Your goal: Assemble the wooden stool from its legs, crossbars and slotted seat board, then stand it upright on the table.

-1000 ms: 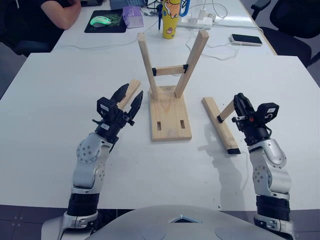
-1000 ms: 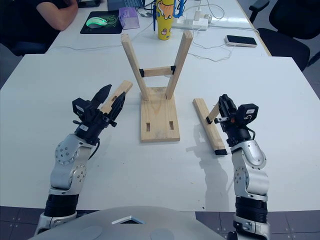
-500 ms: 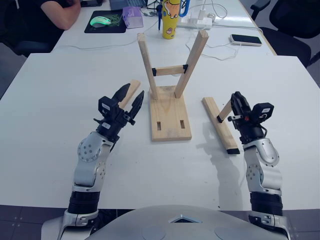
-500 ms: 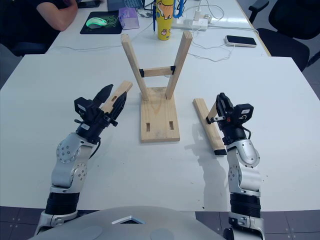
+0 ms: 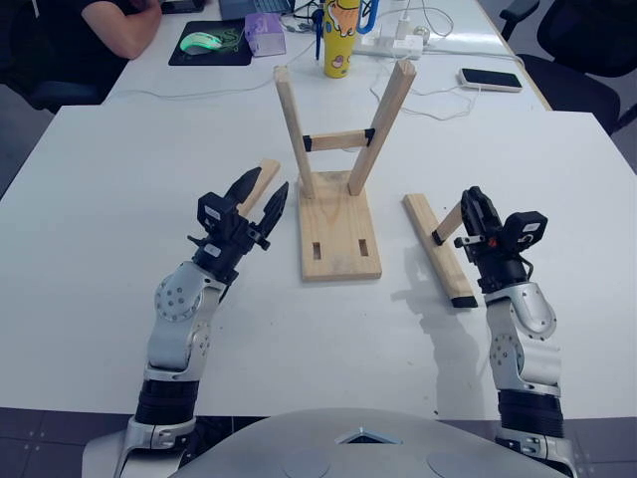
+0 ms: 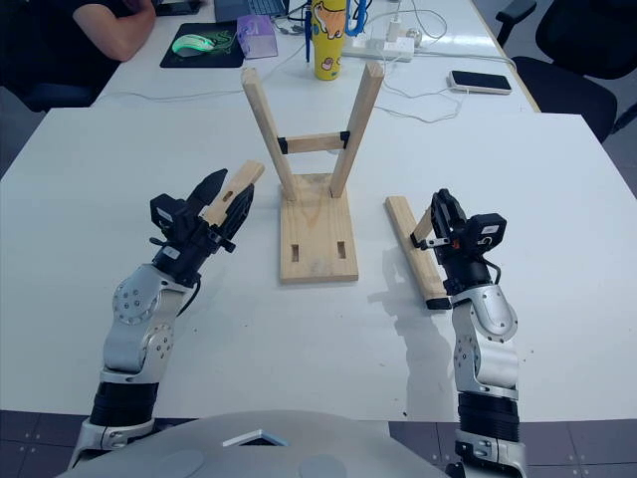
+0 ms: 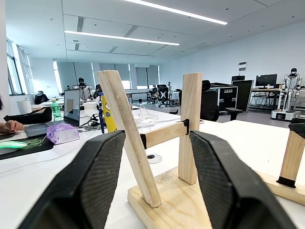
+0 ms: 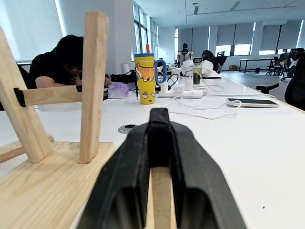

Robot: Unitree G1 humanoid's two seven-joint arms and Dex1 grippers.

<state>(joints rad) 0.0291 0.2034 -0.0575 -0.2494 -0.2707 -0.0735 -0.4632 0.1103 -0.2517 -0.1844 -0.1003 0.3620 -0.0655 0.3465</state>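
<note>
Left gripper [image 5: 265,183] wide open, empty, partly hiding loose square wooden leg [image 6: 243,177]. Right gripper [image 5: 471,196] clamped on black-capped crossbar [image 5: 450,223].

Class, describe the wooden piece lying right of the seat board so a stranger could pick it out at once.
On the table, find the seat board lying flat with two legs standing on its far end. Right of it a single leg lies flat. Unlike the loose piece on the left, it has a crossbar sticking up, held in the right gripper.
</note>
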